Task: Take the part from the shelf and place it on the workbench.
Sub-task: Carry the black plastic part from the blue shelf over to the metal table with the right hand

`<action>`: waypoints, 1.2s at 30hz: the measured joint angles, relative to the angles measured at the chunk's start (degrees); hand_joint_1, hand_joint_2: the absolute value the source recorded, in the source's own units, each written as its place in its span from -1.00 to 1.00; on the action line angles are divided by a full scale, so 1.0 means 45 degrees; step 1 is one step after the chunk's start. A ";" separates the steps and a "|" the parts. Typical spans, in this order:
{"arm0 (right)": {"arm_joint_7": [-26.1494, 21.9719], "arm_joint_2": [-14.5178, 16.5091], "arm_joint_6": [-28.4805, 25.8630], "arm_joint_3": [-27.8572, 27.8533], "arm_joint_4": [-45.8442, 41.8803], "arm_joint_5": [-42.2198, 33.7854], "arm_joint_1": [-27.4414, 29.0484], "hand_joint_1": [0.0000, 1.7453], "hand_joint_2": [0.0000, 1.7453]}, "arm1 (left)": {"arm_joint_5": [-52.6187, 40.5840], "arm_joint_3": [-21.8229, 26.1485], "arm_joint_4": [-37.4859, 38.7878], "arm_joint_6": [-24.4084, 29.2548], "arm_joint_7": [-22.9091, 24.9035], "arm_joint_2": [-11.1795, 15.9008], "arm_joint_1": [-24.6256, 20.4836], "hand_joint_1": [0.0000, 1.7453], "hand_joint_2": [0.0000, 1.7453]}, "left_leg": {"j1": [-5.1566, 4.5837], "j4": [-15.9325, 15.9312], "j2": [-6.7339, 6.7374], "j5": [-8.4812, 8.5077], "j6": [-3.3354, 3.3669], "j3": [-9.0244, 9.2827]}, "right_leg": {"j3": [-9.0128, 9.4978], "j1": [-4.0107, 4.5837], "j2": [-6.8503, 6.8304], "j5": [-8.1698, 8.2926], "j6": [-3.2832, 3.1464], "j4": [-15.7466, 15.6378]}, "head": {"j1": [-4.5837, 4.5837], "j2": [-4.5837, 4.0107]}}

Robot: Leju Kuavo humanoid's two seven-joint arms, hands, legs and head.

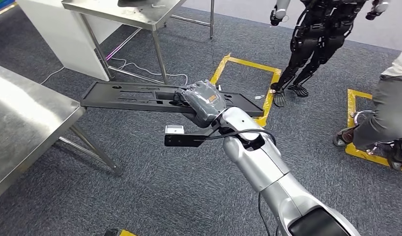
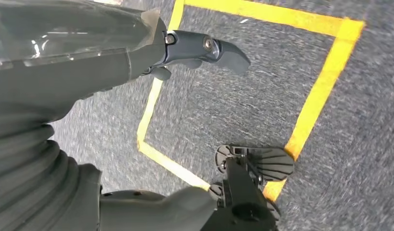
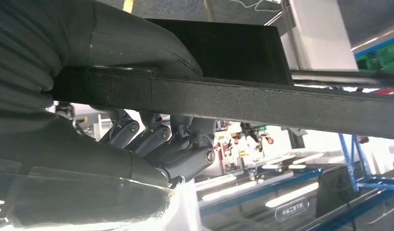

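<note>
Gripping the long flat black plastic part (image 1: 140, 96) near its right end, my right hand (image 1: 205, 104) has its thumb over one face and its dark fingers (image 3: 185, 144) curled against the other, so the panel is clamped between them. I see the part held roughly level in the air above the grey carpet (image 1: 155, 196), well clear of any surface, its left end just past the near corner of the stainless steel workbench (image 1: 22, 118) on my left but not touching it. My silver right arm (image 1: 268, 172) reaches up from the lower right to carry it.

My left hand (image 2: 137, 57) hangs low over the carpet; one dark finger (image 2: 209, 50) sticks out straight and nothing is in the hand, though I cannot tell how the other fingers lie.

Farther off, yellow tape squares (image 1: 245, 81) mark the floor behind the part. A second steel table (image 1: 135, 14) stands at the far left beside a white cabinet (image 1: 56, 34), with pale cables (image 1: 135, 69) trailing on the carpet beneath. Another dark humanoid robot (image 1: 317, 39) stands at the far right, one foot on the tape. A person in grey trousers (image 1: 386, 118) sits at the right edge.
</note>
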 joint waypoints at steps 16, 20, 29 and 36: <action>0.0078 -0.0297 0.0005 0.0112 -0.0029 0.0040 0.0203 1.00 1.00 | -0.0114 0.0002 0.0002 -0.0056 0.0000 0.0003 0.0084 -1.00 1.00 | 0.0401 -0.0169 -0.2299 0.0211 -0.0318 0.0009 | -0.0235 -0.0505 0.1919 0.0268 0.0453 0.0139 | 0.0109 0.0000; 0.0109 -0.0295 0.0001 0.0112 -0.0117 0.0123 0.0232 1.00 1.00 | -0.0217 -0.0005 0.0000 -0.0066 0.0001 -0.0001 0.0071 -1.00 1.00 | 0.0350 0.1612 -0.1019 -0.0764 -0.0487 -0.0844 | -0.0206 -0.0494 0.1433 0.0299 0.0143 0.0072 | -0.0024 0.0000; 0.0074 -0.0357 -0.0017 0.0066 -0.0192 0.0256 0.0423 1.00 1.00 | -0.0148 -0.0004 0.0000 -0.0456 0.0087 0.0047 -0.0010 -1.00 1.00 | 0.0076 0.0021 0.0322 0.0030 -0.0145 0.0030 | -0.0088 -0.0173 0.0171 0.0101 0.0084 0.0071 | -0.0015 0.0000; 0.0228 -0.0228 0.0010 0.0045 -0.0361 0.0552 0.0531 1.00 1.00 | -0.0232 0.0016 0.0000 -0.0850 0.0203 0.0089 -0.0066 -1.00 1.00 | 0.0202 -0.0340 -0.0771 0.0280 0.0236 0.0181 | -0.1089 -0.0238 0.1301 -0.0999 0.0174 0.2354 | 0.0071 0.0000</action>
